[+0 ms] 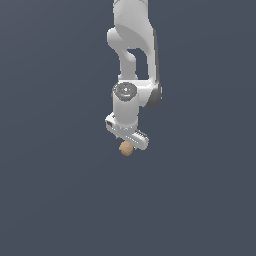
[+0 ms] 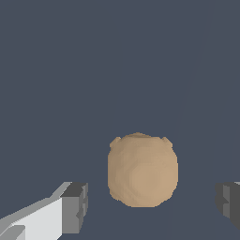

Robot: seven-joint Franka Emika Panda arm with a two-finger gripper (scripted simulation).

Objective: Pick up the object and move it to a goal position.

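Dark slate-blue surface fills both views, flat and unmarked. My end effector [image 2: 149, 204] stands wide apart: in the wrist view one grey fingertip [image 2: 75, 207] shows on one side and the other at the far edge, with open gaps between each and the ball [image 2: 142, 169], so nothing is gripped. The tan-brown, slightly mottled ball sits between my fingers, touching neither. In the exterior view my end effector [image 1: 128, 136] points downward, and the ball [image 1: 126, 148] lies just at its 6 o'clock, partly hidden by my white hand. My arm [image 1: 132, 50] rises toward 12 o'clock.
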